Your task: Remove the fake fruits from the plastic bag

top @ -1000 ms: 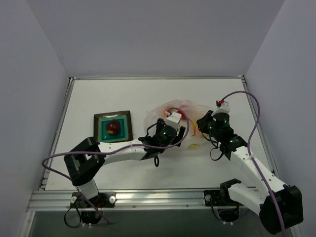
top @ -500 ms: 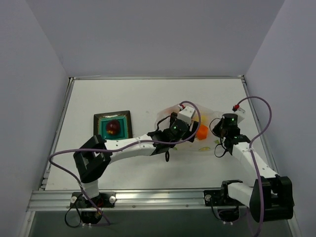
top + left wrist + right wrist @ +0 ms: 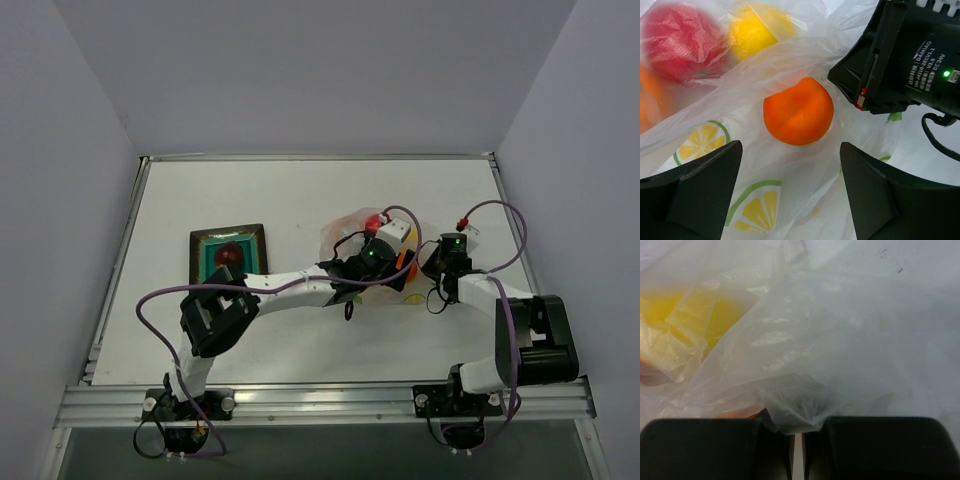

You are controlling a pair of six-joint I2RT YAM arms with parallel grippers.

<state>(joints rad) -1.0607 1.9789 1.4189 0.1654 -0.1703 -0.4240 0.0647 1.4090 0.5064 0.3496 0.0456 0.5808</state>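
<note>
I see a white worktop (image 3: pixel 300 190) boxed by plain pale grey walls (image 3: pixel 300 70) on three sides, aluminium rail (image 3: pixel 300 400) at near edge, even light.

Clear crinkly lemon-print plastic bag (image 3: pixel 800 175) blurs round red fruit (image 3: pixel 680 42) and round yellow fruit (image 3: pixel 757 30); orange shape (image 3: pixel 646 100) cropped at left edge.

The right pincer (image 3: pixel 796 435) is closed on a gathered fold of the bag (image 3: pixel 805 340). A yellow fruit (image 3: pixel 690 315) shows through the plastic at left, and a sliver of orange fruit (image 3: pixel 737 412) below it.

A teal square plate (image 3: pixel 210 272) with a dark rim sits on the white table (image 3: pixel 250 190), left of centre.
</note>
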